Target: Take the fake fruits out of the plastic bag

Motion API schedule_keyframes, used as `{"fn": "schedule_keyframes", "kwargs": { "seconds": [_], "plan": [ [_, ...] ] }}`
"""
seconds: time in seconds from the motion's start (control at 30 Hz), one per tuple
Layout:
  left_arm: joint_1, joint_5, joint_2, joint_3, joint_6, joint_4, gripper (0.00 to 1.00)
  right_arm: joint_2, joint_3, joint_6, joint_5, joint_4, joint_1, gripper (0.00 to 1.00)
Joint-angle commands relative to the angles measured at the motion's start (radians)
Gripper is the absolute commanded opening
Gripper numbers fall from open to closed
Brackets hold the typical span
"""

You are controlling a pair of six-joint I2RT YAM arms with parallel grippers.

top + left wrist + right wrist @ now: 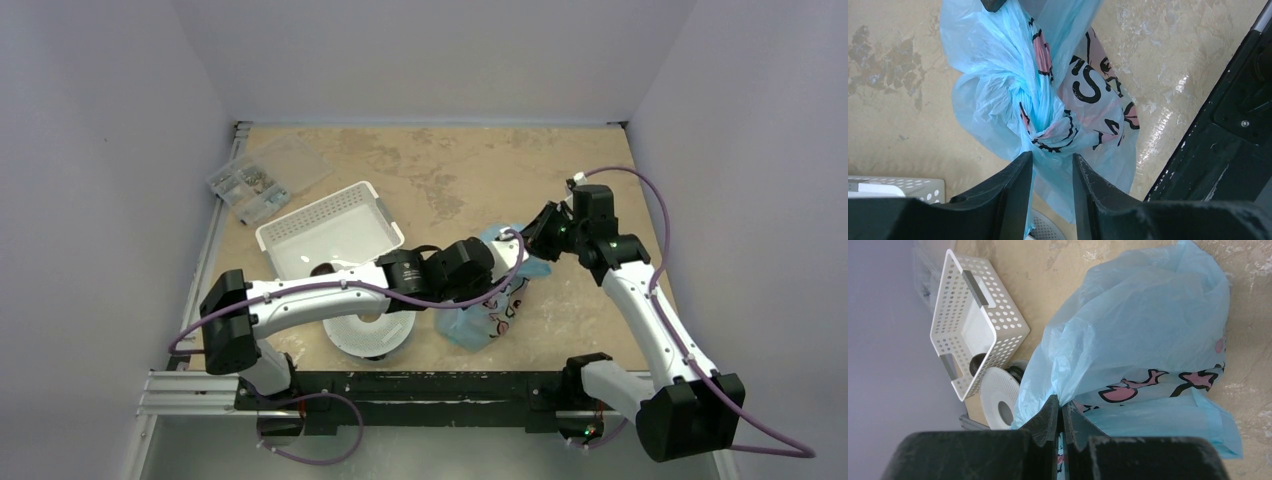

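Left arm [320, 298] reaches from its base flat across the worktop [450, 160] to centre, wrist over the plastic bag [482, 318]. Left pincer [1053, 159] has its jaws parted, straddling loose blue film right below the bag's twisted knot; no clear clamp on it.

Right arm [650, 310] goes up the right side, then bends back left at the wrist. Right pincer [1060, 409] is closed, nipping a fold of bag film at the tips; the left wrist view shows the top of the bag drawn up to it.

The bag sits mid-worktop between the two wrists, bunched, pink and black print showing. Its contents are hidden by the film.

White slotted basket [1003, 315] is left of the bag, one dark lump [322, 268] at its near corner, too small to identify. White perforated disc [365, 338] lies just in front of the basket. Clear parts box [262, 180] sits far left, with small hardware inside.
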Motion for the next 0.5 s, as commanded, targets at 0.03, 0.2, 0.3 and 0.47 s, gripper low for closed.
{"fn": "schedule_keyframes", "kwargs": {
  "seconds": [0.03,0.2,0.3,0.47],
  "plan": [
    [-0.006,0.012,0.037,0.051,-0.008,-0.017,0.34,-0.018,0.017,0.011,0.014,0.028,0.005,0.00],
    [-0.006,0.008,0.056,0.060,-0.008,-0.031,0.36,-0.016,0.016,0.021,-0.001,0.032,0.005,0.00],
    [-0.006,0.017,0.063,0.070,-0.001,-0.041,0.32,-0.004,0.024,0.013,0.002,0.029,0.005,0.00],
    [-0.006,-0.010,0.055,0.071,0.027,-0.045,0.01,0.007,0.033,0.017,0.017,0.038,0.005,0.00]
  ]
}}
